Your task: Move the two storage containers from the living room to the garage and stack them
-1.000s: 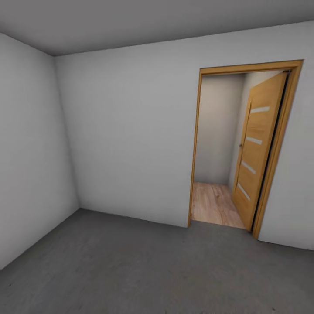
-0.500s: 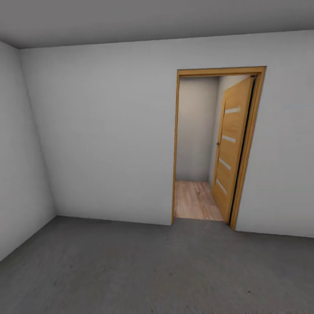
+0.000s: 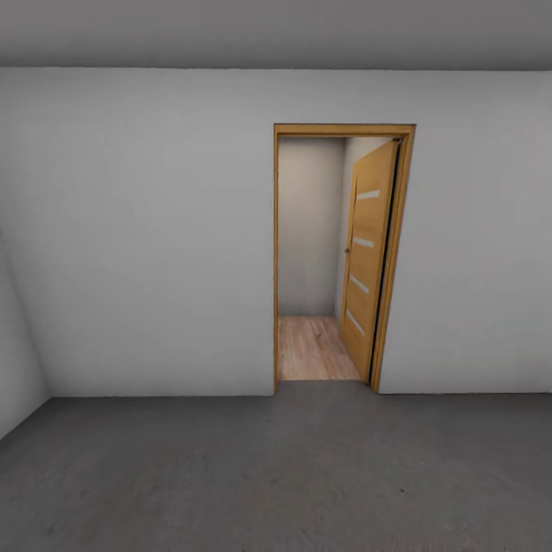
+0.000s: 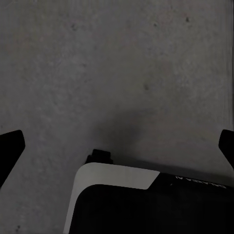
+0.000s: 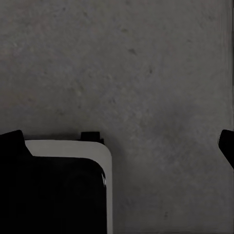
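I stand in the garage on its dark grey concrete floor [image 3: 276, 475], facing a plain white wall. The two storage containers are out of view, and so is the living room. In the left wrist view my left gripper [image 4: 117, 146] hangs open over bare concrete, its black fingertips [image 4: 10, 146] wide apart with nothing between them. My right gripper [image 5: 119, 144] is likewise open and empty above the floor, fingertips [image 5: 11, 141] at the picture's sides.
A wooden-framed doorway [image 3: 343, 257] stands straight ahead, its door [image 3: 366, 264] swung inward to the right. Light wood plank flooring [image 3: 314, 349] lies beyond it. The side wall meets the floor at the left corner [image 3: 31, 383]. My white-and-black base [image 4: 122, 200] shows below the grippers.
The whole head view has swung to the right: the doorway has shifted from the right side to the middle and now faces me squarely. Nothing in the room itself has moved.
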You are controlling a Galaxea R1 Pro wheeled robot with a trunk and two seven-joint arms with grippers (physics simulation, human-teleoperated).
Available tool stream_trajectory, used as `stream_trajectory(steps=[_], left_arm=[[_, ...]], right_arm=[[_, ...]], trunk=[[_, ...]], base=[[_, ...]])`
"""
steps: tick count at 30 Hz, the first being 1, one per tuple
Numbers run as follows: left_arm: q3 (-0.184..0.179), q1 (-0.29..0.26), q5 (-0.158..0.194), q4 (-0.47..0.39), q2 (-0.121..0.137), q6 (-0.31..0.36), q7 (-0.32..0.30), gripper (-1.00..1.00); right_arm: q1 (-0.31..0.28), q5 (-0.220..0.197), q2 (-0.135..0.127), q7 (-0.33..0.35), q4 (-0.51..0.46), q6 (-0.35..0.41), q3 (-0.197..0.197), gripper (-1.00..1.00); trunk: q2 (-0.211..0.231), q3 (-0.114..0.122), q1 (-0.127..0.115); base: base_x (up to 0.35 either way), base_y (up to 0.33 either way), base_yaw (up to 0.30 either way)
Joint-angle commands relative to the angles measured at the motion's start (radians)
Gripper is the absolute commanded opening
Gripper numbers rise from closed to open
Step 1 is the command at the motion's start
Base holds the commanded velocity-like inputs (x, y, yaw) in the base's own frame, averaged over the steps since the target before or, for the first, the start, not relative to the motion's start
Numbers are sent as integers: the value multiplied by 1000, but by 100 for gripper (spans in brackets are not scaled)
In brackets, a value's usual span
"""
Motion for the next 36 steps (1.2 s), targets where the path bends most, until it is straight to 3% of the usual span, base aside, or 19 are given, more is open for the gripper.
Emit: stream_trajectory(steps=[1,36], left_arm=[[-4,-1,7,1,0,-3,-1,100],[4,0,24,11,-9,5,-1,100]], right_arm=[[-2,-9,0,-1,3,-6,9,100],[-2,-10,1,-1,3,-6,7,100]], trunk=[[-1,-2,0],[-1,-2,0]], base=[[0,0,-286],[0,0,-283]])
